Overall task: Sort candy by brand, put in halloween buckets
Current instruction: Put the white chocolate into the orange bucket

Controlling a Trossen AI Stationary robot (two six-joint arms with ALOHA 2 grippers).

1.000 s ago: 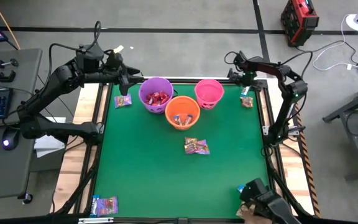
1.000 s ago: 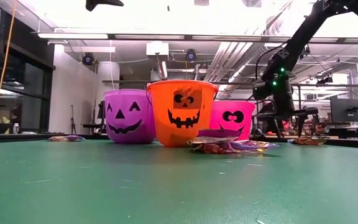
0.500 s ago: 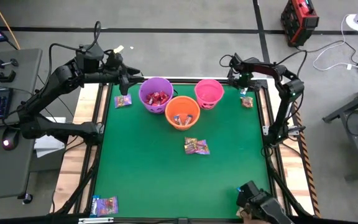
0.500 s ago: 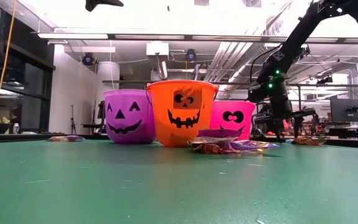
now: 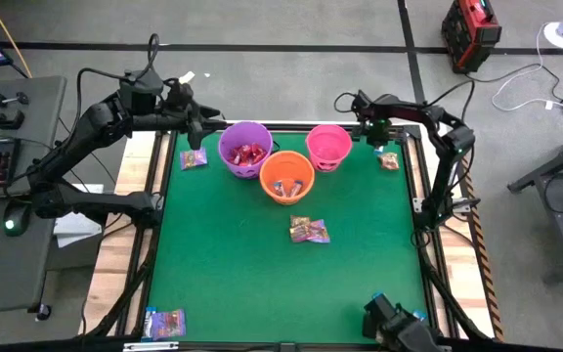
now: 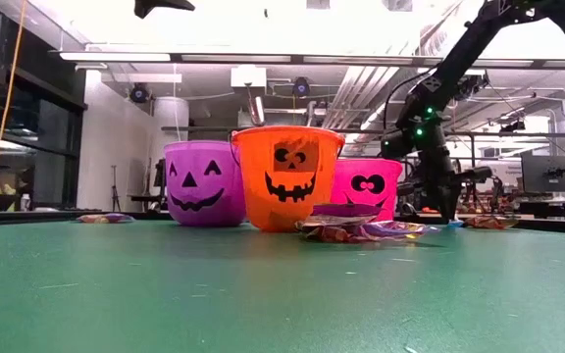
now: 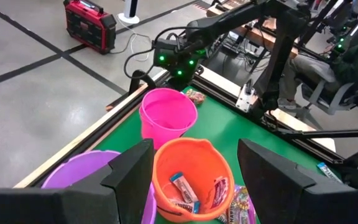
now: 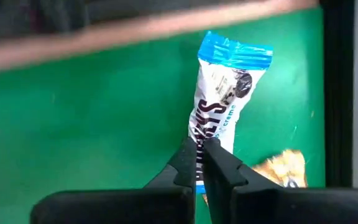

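Three buckets stand together at the far middle of the green table: purple (image 5: 245,149), orange (image 5: 287,174) and pink (image 5: 328,147). Red candy lies in the purple one, and wrapped pieces (image 7: 185,190) lie in the orange one. My right gripper (image 5: 363,125) is just right of the pink bucket, shut on a blue-and-white candy (image 8: 227,87). My left gripper (image 5: 203,132) hangs open above the table's far left, beside the purple bucket, with nothing between its fingers (image 7: 129,174). My right gripper pinches one end of the blue-and-white candy (image 8: 199,140) between its two fingertips. The wrapper reaches out past the fingertips along their line, its crimped blue end (image 8: 235,53) farthest away. The fingers point down (image 6: 447,208). Whether the far end touches the mat, I cannot tell.
Loose candy lies in small heaps: mid-table (image 5: 309,230), far left by the purple bucket (image 5: 194,158), far right (image 5: 389,160) and at the near left corner (image 5: 164,323). An orange-wrapped piece (image 8: 281,168) lies under the right gripper. Black frame rails edge the table.
My right gripper has moved only a little, mostly toward the table's near side, and stays close to the far-right candy heap, just right of the pink bucket.
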